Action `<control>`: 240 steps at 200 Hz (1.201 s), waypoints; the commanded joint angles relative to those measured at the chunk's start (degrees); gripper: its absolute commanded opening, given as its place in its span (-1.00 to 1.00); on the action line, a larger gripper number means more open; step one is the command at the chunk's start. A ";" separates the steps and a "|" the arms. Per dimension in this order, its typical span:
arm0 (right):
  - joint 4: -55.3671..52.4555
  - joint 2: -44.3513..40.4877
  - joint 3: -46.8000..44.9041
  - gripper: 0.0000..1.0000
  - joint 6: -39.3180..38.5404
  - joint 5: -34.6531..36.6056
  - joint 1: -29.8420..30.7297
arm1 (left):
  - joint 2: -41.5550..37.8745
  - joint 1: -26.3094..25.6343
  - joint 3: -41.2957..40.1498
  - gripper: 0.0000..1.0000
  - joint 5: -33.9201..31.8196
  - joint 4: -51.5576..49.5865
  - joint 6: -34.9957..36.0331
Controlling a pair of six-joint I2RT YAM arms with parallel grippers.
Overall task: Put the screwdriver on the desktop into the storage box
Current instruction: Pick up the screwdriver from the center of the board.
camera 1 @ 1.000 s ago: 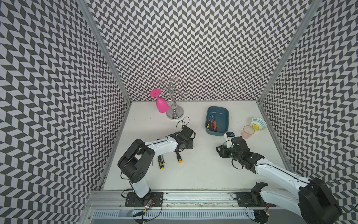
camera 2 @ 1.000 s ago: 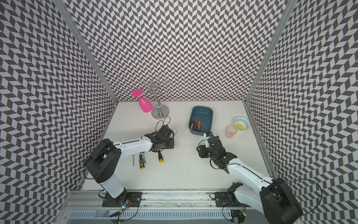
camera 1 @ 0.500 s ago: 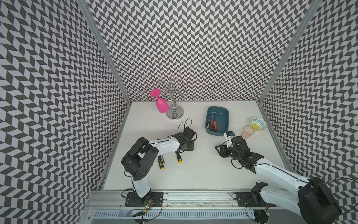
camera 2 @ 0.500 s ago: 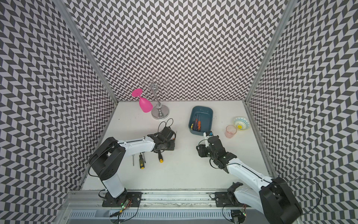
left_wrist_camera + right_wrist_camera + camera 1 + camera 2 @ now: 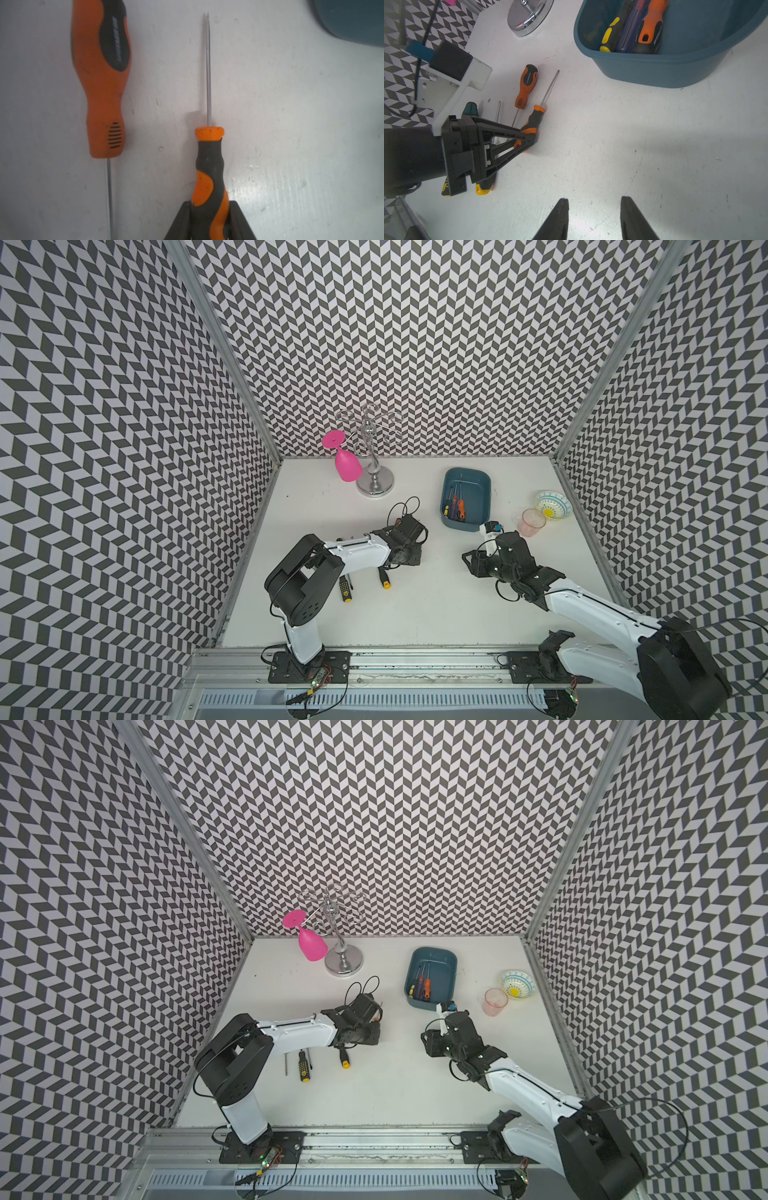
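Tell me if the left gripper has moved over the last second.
Yes. In both top views the left gripper has shifted slightly toward the box, away from the yellow-capped screwdriver, which lies fixed.

Bright diffuse light, soft shadows, pale glare on the desktop (image 5: 259, 187), left wrist view slightly blurred

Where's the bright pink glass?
In both top views the bright pink glass hangs upside down from the silver rack, back left on the desktop.
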 commanded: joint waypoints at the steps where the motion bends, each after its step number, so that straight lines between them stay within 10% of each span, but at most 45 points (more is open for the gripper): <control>1: 2.35 -0.14 -0.05 -0.11 -0.15 -0.51 0.34 | -2.37 -0.52 -0.74 -0.85 1.40 1.73 0.97; 146: 19.23 -4.30 0.74 0.09 5.11 -30.08 0.55 | -32.34 -1.90 -22.53 -0.99 11.93 24.30 -4.52; 240: 27.69 0.52 4.13 0.08 8.94 -35.94 4.71 | -39.28 -7.24 -29.18 -0.99 12.34 36.25 -5.17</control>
